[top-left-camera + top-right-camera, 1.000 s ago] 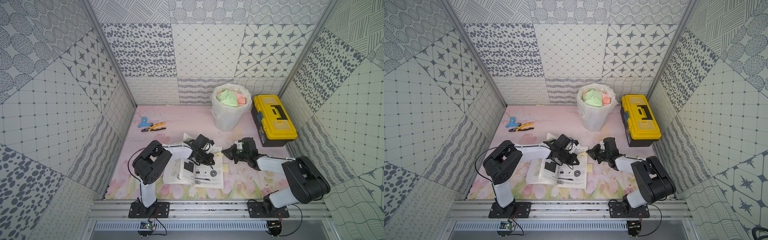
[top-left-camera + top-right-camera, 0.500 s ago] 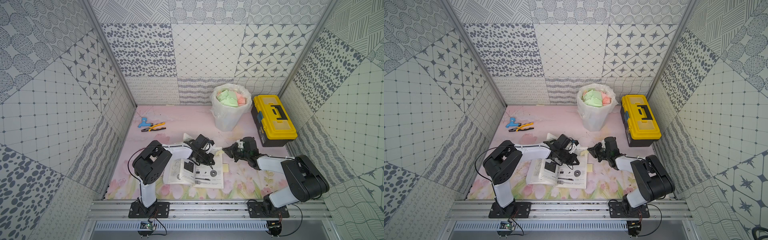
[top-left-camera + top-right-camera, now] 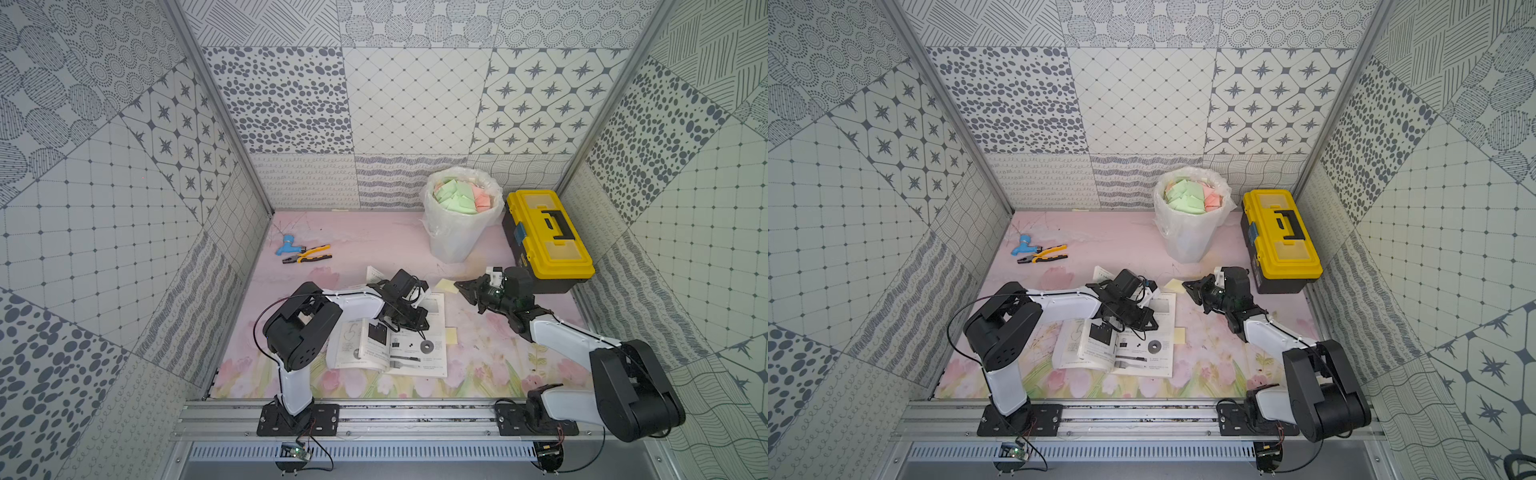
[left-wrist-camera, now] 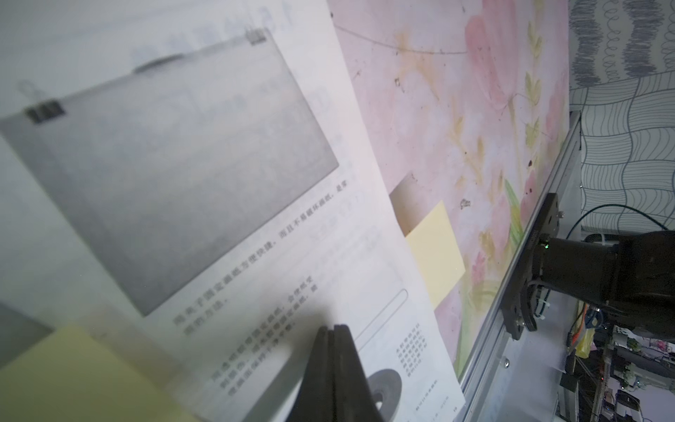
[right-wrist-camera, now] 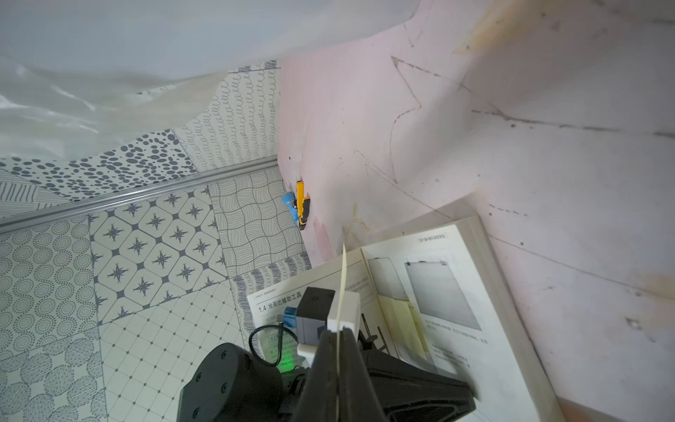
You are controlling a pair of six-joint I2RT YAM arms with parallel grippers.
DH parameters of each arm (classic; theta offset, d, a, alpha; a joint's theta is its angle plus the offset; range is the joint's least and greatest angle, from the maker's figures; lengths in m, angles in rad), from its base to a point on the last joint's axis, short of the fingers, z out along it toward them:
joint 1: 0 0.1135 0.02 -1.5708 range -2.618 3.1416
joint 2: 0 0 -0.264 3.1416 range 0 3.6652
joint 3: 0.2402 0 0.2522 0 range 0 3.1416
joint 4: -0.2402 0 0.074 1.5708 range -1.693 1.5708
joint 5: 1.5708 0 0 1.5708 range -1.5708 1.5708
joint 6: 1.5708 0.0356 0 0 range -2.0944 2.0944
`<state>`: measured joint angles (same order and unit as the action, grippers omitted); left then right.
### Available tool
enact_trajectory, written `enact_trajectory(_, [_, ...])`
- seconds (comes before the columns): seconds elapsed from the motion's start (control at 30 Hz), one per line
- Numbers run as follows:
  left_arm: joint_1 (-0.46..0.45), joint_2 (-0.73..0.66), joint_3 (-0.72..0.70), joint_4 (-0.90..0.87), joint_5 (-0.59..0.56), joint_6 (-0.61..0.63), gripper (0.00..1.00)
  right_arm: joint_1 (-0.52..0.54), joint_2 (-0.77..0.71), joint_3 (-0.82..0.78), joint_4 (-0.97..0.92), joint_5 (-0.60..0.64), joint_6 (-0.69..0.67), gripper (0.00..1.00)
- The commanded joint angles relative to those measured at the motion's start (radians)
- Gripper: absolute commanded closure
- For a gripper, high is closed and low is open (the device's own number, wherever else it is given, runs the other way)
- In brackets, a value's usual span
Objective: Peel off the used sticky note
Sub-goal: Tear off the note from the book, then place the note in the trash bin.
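pliers (image 3: 307, 254) far left on counter (image 3: 374, 241), left tool (image 4: 333, 330) closed tight with nothing in it, tips on open book (image 3: 415, 361) page, right tool (image 5: 338, 334) clamped on pale yellow sticky note (image 3: 444, 285), note off the page just beside book's far corner, near waste bin (image 3: 451, 237), yellow toolbox (image 3: 548, 237) rightmost

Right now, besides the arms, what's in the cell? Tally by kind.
Book: 1
Yellow sticky notes: 3
Bin full of notes: 1
Toolbox: 1
Pliers: 1
Blue fitting: 1
Total: 8
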<state>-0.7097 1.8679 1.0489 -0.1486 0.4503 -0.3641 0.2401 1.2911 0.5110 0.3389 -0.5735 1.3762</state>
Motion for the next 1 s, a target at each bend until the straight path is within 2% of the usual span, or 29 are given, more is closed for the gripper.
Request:
enact_trajectory(0.0, [-0.004,-0.027,-0.009,-0.051,-0.024,0.016,0.96,-0.015,-0.049,0.024,-0.008,-0.046,-0.007,1.00])
enact_trajectory(0.23, [-0.006,-0.082,-0.018,-0.045,-0.025,0.001,0.92,-0.025,-0.127,0.146,-0.065,-0.087,0.004,1.00])
enact_trajectory(0.5, [0.003,-0.148,-0.041,-0.028,-0.067,-0.021,0.90,-0.047,-0.126,0.412,-0.216,-0.099,-0.084,1.00])
enact_trajectory(0.73, [0.039,-0.179,-0.088,0.002,-0.091,-0.057,0.90,-0.115,0.002,0.697,-0.345,-0.078,-0.184,1.00])
enact_trajectory(0.97, [0.076,-0.203,-0.128,0.015,-0.099,-0.081,0.90,-0.175,0.245,0.982,-0.455,-0.016,-0.300,1.00])
